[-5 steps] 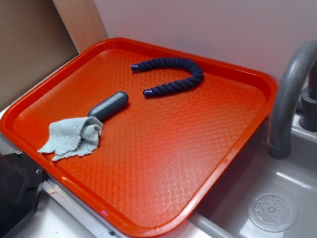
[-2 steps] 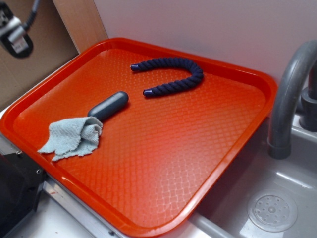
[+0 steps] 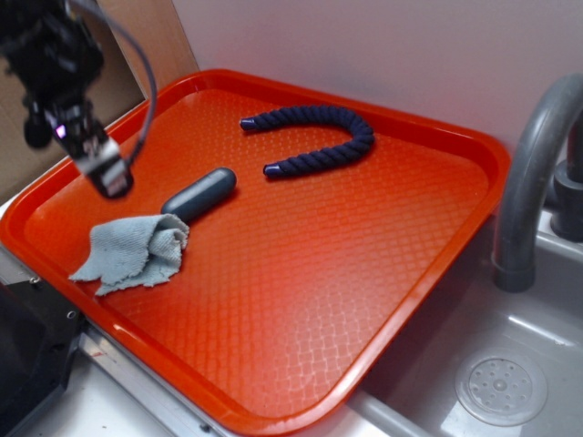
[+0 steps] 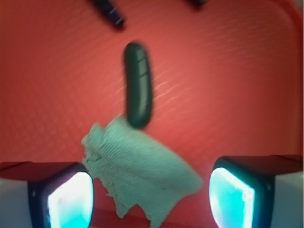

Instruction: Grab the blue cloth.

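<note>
The blue cloth (image 3: 137, 253) is a pale grey-blue knitted rag with frayed edges, lying crumpled at the near-left of the orange tray (image 3: 301, 300). In the wrist view the blue cloth (image 4: 142, 171) lies below and between the two lit fingers, which stand wide apart. My gripper (image 3: 102, 173) hangs open above the tray's left part, just up and left of the cloth, touching nothing. In the wrist view the gripper (image 4: 149, 202) holds nothing.
A dark blue-grey capsule (image 3: 200, 193) lies against the cloth's far edge. A navy braided rope (image 3: 319, 137) curves in a U at the tray's back. A grey faucet (image 3: 533, 173) and sink drain (image 3: 501, 390) are to the right. A cardboard wall (image 3: 137, 36) stands behind left.
My gripper has come down from the top-left corner to just above the tray's left side, close to the cloth. Cloth, capsule and rope have not moved.
</note>
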Controlling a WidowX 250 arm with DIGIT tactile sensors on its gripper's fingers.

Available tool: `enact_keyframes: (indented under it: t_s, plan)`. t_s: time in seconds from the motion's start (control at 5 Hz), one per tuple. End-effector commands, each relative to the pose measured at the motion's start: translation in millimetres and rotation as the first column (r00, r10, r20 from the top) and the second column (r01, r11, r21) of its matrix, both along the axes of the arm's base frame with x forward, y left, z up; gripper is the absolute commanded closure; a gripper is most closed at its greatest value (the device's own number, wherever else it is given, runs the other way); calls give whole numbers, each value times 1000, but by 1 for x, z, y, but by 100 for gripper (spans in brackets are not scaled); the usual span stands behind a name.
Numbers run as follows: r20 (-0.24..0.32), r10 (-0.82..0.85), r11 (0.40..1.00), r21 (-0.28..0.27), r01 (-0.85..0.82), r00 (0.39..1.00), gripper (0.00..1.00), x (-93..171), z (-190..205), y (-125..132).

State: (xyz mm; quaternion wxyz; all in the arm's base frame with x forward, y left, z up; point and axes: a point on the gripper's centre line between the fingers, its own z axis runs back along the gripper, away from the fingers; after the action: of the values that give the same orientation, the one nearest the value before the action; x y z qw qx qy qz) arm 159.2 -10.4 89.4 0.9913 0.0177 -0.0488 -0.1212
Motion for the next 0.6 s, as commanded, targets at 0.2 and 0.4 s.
enact_keyframes:
  t_s: [0.2, 0.4]
  plan:
    - [84, -148, 989, 31, 146, 985, 0, 5, -26, -22]
    - [92, -150, 987, 77, 144, 984, 0, 13, -43, -26]
